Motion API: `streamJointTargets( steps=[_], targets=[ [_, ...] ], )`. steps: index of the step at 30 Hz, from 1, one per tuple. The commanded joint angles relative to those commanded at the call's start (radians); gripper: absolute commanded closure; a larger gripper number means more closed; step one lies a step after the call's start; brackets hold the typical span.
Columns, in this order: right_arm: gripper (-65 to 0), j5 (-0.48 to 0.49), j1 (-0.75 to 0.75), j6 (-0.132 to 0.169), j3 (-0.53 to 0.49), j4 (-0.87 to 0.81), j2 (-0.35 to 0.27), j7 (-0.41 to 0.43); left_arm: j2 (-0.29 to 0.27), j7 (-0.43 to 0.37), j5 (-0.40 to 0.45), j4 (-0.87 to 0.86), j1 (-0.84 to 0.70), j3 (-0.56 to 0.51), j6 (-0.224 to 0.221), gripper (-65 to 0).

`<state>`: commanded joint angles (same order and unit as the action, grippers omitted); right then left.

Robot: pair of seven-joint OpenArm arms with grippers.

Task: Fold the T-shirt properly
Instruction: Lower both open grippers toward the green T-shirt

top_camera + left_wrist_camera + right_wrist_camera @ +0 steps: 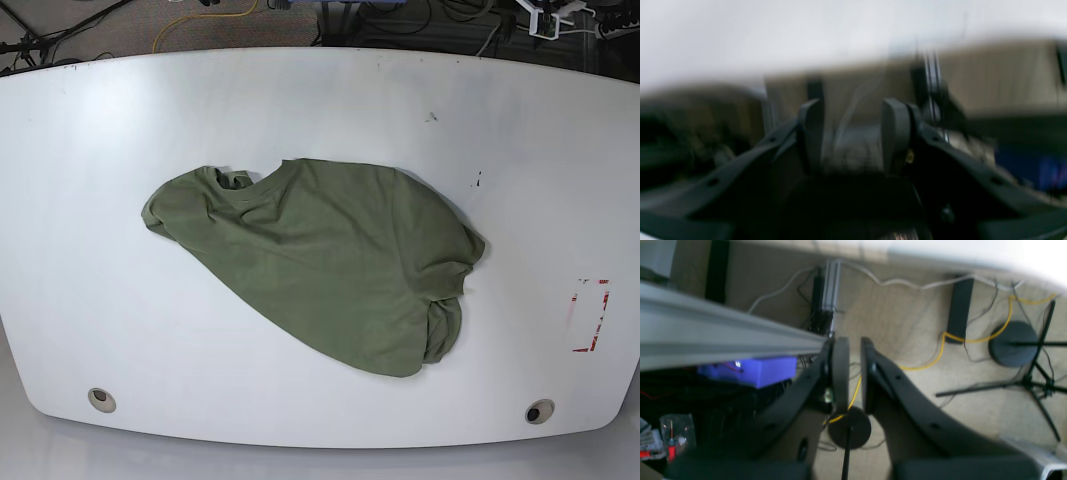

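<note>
Both grippers, left [853, 133] and right [851, 373], hang released and empty off the table [80, 300]. Mid-tabletop, the T-shirt [330, 260] lies bunched; grabbing doubled cloth could lock wrinkles into the fold.

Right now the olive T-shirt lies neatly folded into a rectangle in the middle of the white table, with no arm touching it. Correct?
Not quite. The base view shows the T-shirt crumpled and unfolded, not a neat rectangle. It does lie mid-table, with no arm touching it.
</note>
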<state>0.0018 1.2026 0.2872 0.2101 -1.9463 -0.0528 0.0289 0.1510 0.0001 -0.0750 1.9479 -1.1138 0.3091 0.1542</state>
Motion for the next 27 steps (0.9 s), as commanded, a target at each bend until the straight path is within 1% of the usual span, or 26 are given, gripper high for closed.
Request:
streamJointTargets(
  steps=[8, 10, 16, 22, 24, 27],
  targets=[
    [-6.0, 0.000, -0.037, -0.001, -0.002, 0.000, -0.001, 0.003, -0.016, 0.006, -0.005, 0.021, 0.054, 0.014, -0.002, -25.3],
    [-6.2, 0.003, -0.058, -0.001, -0.019, 0.015, -0.006, 0.004, -0.038, 0.001, -0.010, 0.016, 0.117, 0.026, -0.001, -25.7],
    [-6.2, 0.004, -0.081, 0.001, -0.018, 0.021, -0.005, 0.007, -0.055, -0.002, -0.010, 0.007, 0.185, 0.041, 0.001, -26.1],
    [-6.5, 0.004, -0.113, 0.001, -0.017, 0.021, -0.006, 0.008, -0.064, 0.001, -0.012, 0.002, 0.254, 0.050, 0.010, -26.3],
    [-6.4, 0.002, -0.158, 0.002, -0.036, 0.012, -0.007, 0.001, -0.056, 0.011, -0.015, 0.003, 0.322, 0.041, 0.006, -26.2],
    [-6.4, 0.001, -0.170, 0.001, -0.036, 0.006, -0.008, -0.001, -0.054, 0.012, -0.020, 0.004, 0.338, 0.034, 0.003, -26.0]
  ],
)
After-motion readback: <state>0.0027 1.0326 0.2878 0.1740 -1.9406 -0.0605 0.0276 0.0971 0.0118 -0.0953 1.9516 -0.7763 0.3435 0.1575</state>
